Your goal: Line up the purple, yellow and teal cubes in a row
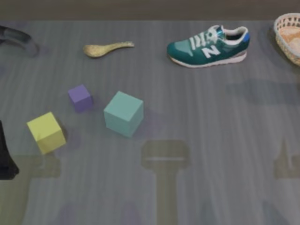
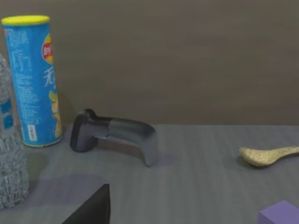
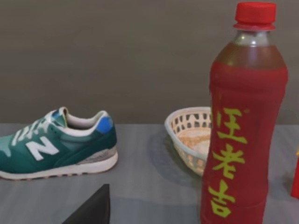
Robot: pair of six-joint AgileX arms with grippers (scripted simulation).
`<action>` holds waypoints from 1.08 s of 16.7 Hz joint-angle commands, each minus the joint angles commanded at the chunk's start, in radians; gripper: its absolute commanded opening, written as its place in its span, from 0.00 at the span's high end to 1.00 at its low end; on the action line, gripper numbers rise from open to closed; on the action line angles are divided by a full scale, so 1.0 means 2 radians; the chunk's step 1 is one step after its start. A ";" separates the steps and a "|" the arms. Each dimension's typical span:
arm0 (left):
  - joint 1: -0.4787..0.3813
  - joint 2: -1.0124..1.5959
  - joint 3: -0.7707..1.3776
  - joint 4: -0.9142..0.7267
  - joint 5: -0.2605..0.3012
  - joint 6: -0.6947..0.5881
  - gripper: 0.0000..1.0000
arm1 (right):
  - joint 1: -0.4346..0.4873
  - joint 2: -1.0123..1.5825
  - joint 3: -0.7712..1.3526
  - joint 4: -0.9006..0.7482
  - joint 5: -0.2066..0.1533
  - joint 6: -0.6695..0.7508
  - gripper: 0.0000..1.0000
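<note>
Three cubes sit on the left half of the table (image 1: 211, 140). The yellow cube (image 1: 46, 132) is nearest the left edge, the purple cube (image 1: 80, 97) is a little farther back, and the teal cube (image 1: 123, 113) is to the right of both. They are close together but not touching, and they make a bent shape, not a row, so no lining up looks done yet.

Only a dark bit of the left arm (image 1: 7, 154) is seen at the left edge, beside the yellow cube. Whether its gripper is open or shut cannot be told. The right gripper is not seen from above, and its state cannot be told either. Nothing is held.

A shoe (image 1: 208, 46), a spoon (image 1: 105, 48) and a basket (image 1: 288, 35) are kept at the back, out of the way of the cubes.
</note>
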 joint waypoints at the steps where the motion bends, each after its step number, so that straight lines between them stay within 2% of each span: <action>1: 0.000 0.000 0.000 0.000 0.000 0.000 0.00 | 0.000 0.000 0.000 0.000 0.000 0.000 0.00; 4: -0.003 0.011 0.014 -0.009 0.002 0.005 0.00 | 0.000 0.000 0.000 0.000 0.000 0.000 0.00; 8: -0.024 0.087 0.099 -0.068 0.011 0.037 0.00 | 0.000 0.000 0.000 0.000 0.000 0.000 0.00; 12: -0.054 0.237 0.232 -0.180 0.025 0.092 0.00 | 0.000 0.000 0.000 0.000 0.000 0.000 0.00; 18: -0.098 0.573 0.460 -0.403 0.037 0.193 0.00 | 0.000 0.000 0.000 0.000 0.000 0.000 0.00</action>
